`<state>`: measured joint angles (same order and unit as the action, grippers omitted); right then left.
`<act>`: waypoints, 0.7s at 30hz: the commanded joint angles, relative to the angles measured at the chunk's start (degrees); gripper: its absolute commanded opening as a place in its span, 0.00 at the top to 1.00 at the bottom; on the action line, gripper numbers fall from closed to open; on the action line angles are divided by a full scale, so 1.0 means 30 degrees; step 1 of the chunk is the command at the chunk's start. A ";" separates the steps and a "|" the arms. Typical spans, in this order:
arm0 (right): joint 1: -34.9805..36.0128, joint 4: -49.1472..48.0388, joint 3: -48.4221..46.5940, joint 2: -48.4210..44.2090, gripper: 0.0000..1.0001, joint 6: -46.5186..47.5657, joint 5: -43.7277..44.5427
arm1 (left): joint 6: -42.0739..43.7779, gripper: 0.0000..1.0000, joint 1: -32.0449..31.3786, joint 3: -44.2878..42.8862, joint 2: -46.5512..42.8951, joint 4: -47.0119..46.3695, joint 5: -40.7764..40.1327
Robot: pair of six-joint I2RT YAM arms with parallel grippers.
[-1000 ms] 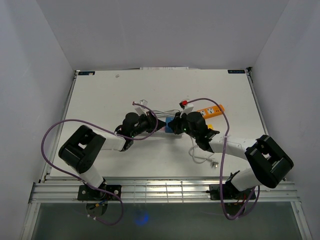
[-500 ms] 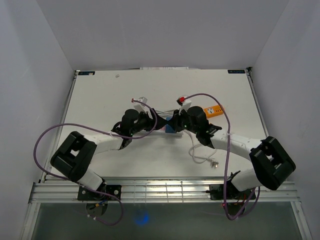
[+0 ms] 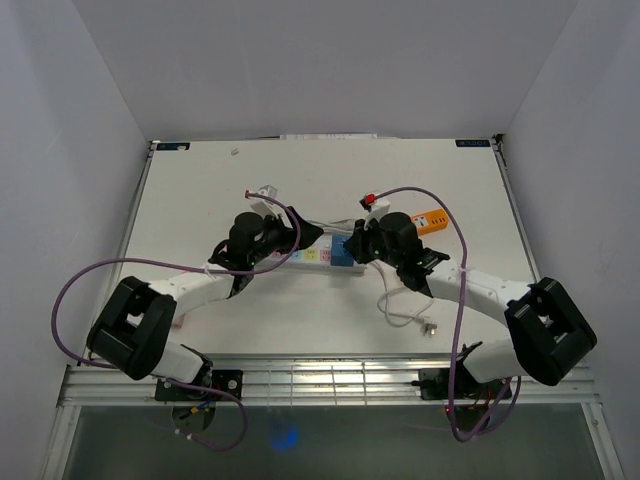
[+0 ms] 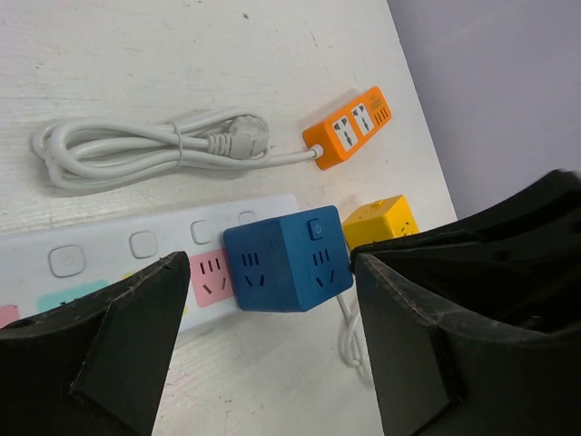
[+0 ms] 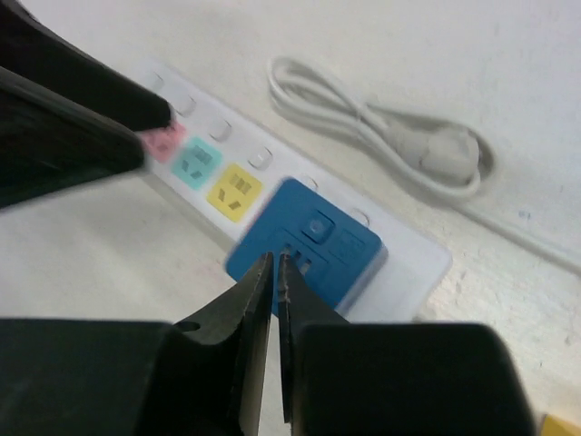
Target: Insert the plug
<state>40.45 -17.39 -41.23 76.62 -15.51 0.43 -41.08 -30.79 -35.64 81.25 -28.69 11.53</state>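
Observation:
The plug is a blue cube (image 4: 286,259) standing on the right end of the white power strip (image 4: 91,263), beside its pink socket. My left gripper (image 4: 270,272) is open, its fingers apart on either side of the cube and not touching it. My right gripper (image 5: 275,261) is shut with nothing in it, its tips over the blue cube's (image 5: 313,238) top face; I cannot tell if they touch. In the top view the cube (image 3: 343,256) lies between the left gripper (image 3: 297,234) and the right gripper (image 3: 352,246).
A coiled white cord (image 4: 136,150) lies behind the strip. An orange adapter (image 4: 347,129) and a yellow cube (image 4: 379,220) sit to its right. A thin white cable with a small plug (image 3: 412,320) lies near the right arm.
My left gripper has opened and drawn back to the left, away from the blue cube. The right gripper stays shut over the cube and has edged slightly to the right.

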 commanded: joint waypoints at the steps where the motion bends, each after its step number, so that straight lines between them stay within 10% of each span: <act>1: -0.1114 0.0405 0.1116 0.1556 0.89 -0.0951 -0.0691 | -0.0310 0.16 0.0417 0.0014 -0.0863 0.0158 0.0492; 14: -0.1968 0.0023 0.1439 -0.1418 0.84 -0.1219 -0.2371 | -0.0106 0.16 0.0506 0.0189 -0.1273 0.0041 0.0757; 17: -0.1998 0.1776 0.1528 -0.3504 0.71 -0.0516 -0.0353 | -0.0046 0.11 0.0506 0.0365 -0.1537 0.0158 0.0231; 21: -0.1998 0.6743 0.0797 -0.4504 0.26 0.0159 0.2256 | -0.0865 0.02 0.0827 0.0949 -0.2035 0.0187 -0.0327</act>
<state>34.59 -9.52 -36.82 64.16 -17.72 0.19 -42.39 -29.10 -34.11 78.08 -28.29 12.19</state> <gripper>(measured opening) 0.656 0.975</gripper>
